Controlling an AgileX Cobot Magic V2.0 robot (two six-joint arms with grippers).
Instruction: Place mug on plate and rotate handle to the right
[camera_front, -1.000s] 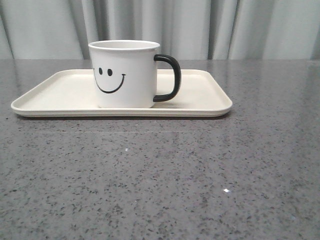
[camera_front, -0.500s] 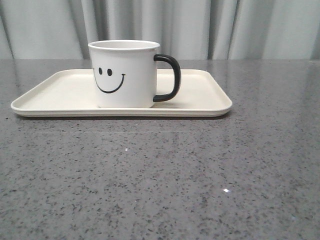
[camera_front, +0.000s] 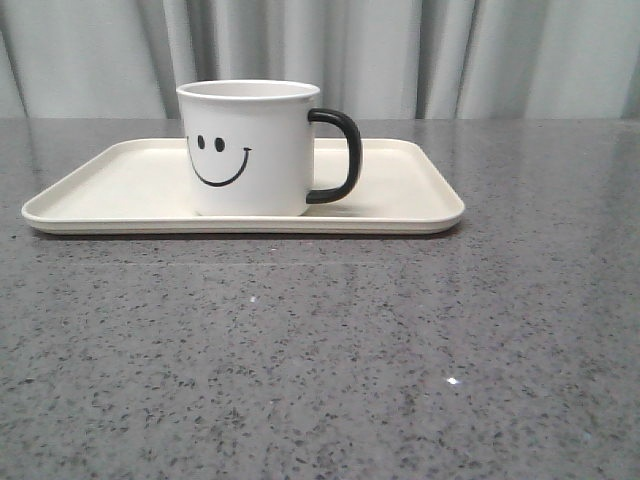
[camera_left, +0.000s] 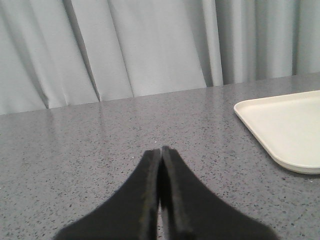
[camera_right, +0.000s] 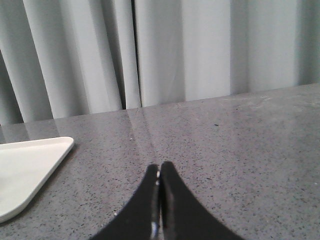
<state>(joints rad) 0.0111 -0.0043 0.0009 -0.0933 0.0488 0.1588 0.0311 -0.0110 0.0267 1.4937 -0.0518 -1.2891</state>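
Note:
The white mug (camera_front: 250, 150) with a black smiley face stands upright on the cream plate (camera_front: 120, 190), a little left of its middle. Its black handle (camera_front: 340, 155) points to the right. Neither gripper shows in the front view. My left gripper (camera_left: 161, 150) is shut and empty, low over the table, with a corner of the plate (camera_left: 285, 125) off to its side. My right gripper (camera_right: 160, 166) is shut and empty, low over the table, with the plate's other corner (camera_right: 30, 165) off to its side. The mug is out of both wrist views.
The grey speckled table (camera_front: 320, 350) stretches in front of the plate. Grey curtains (camera_front: 400, 50) hang behind the table's far edge.

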